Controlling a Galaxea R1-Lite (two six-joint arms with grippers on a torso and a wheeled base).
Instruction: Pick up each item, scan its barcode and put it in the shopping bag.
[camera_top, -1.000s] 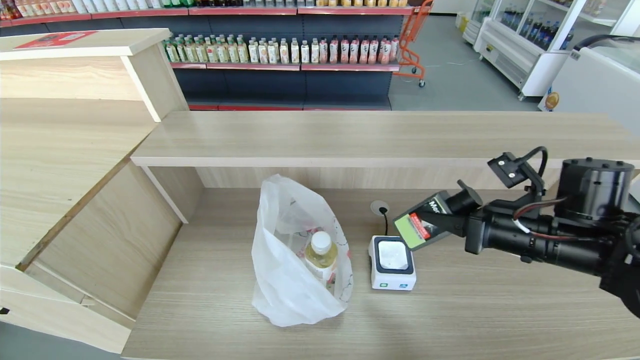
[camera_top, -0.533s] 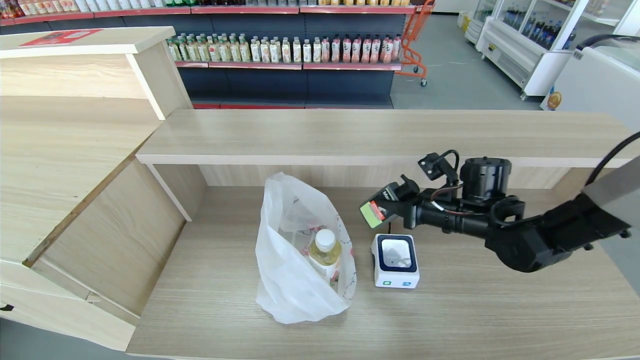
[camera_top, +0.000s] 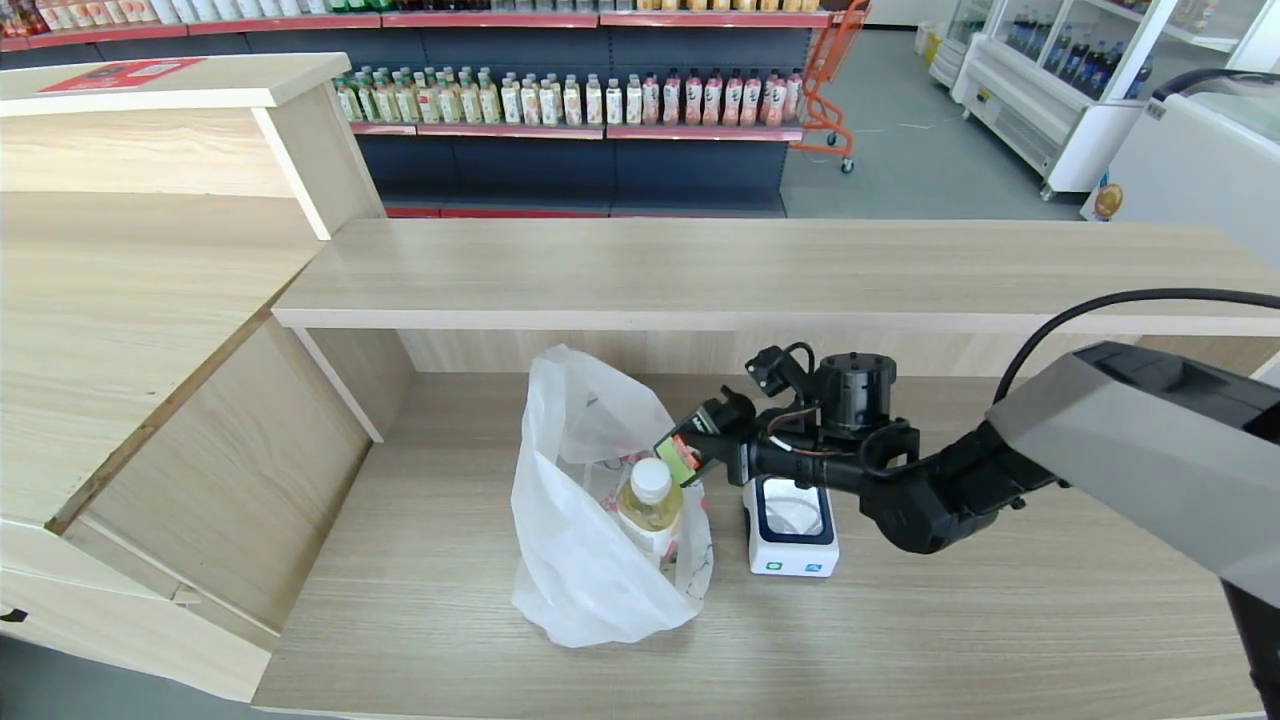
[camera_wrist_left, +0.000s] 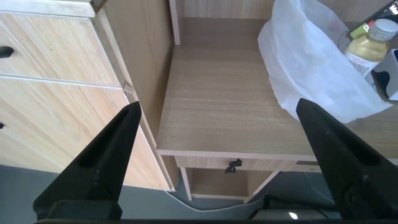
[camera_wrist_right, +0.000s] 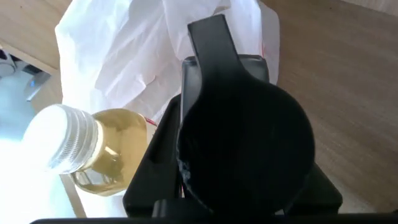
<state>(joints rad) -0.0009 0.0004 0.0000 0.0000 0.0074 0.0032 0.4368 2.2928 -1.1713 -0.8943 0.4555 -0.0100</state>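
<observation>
Bottle (camera_top: 648, 506) stands in shopping bag (camera_top: 570, 570) — right tool (camera_top: 703, 446) grips box (camera_top: 678, 460) alongside.

Right wrist camera, my findings, placed against the bag.

1. Thin white crumpled plastic shopping bag (camera_wrist_right: 143, 50): translucent film in loose folds, with a trace of red print along one edge.
2. Black flat-sided carton (camera_wrist_right: 217, 93): very close to the lens and overlapping the bag's folds. Its nearer part merges into a rounded black shape that I cannot separate from it.
3. Clear plastic bottle of pale yellow liquid with a white ribbed screw cap (camera_wrist_right: 93, 155): just beside the carton and touching the bag's film. I cannot confirm contact with the carton.
4. Light wood-grain counter top (camera_wrist_right: 348, 74): the bag rests on it.
</observation>
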